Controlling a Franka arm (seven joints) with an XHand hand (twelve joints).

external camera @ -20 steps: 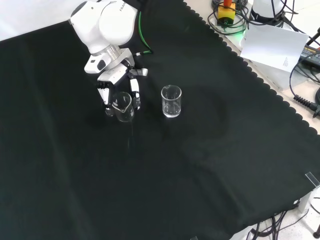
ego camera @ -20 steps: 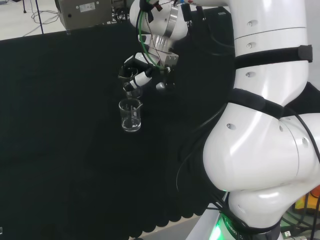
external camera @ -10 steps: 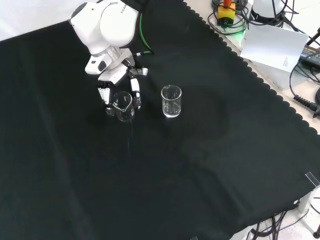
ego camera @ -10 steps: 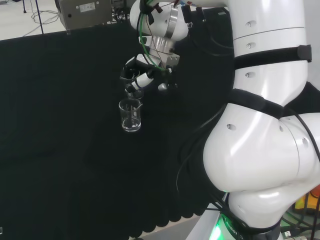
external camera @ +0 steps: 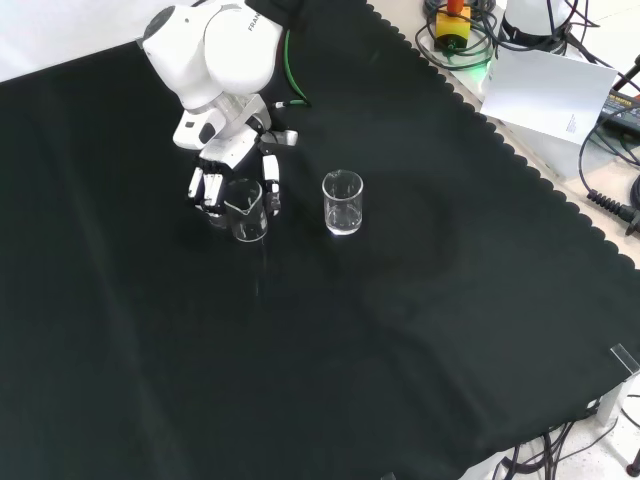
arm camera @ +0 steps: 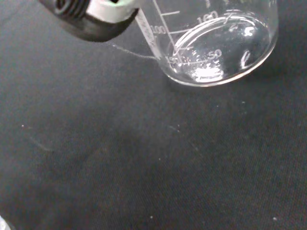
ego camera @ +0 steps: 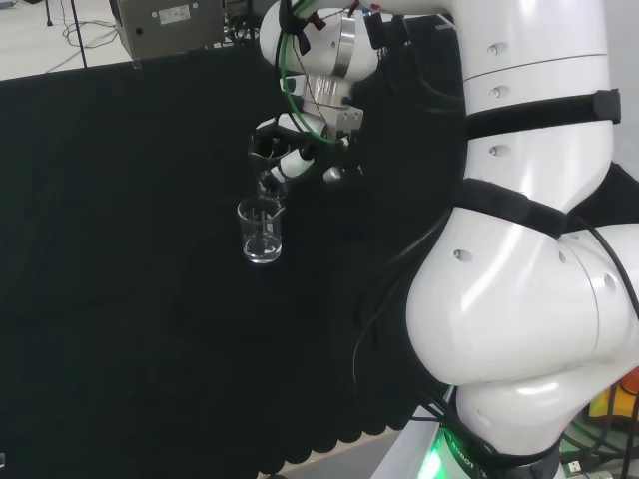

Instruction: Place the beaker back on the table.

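In the wrist view the beaker [arm camera: 218, 43] at upper right is cut off by the top edge, so its rim cannot be seen, and a blurred fingertip [arm camera: 91, 17] at upper left is cropped too. In the head view the hand [ego camera: 285, 150] at upper centre hides part of the glass between its fingers. In the front view its fingers [external camera: 270, 190] sit partly behind the glass [external camera: 246, 210].
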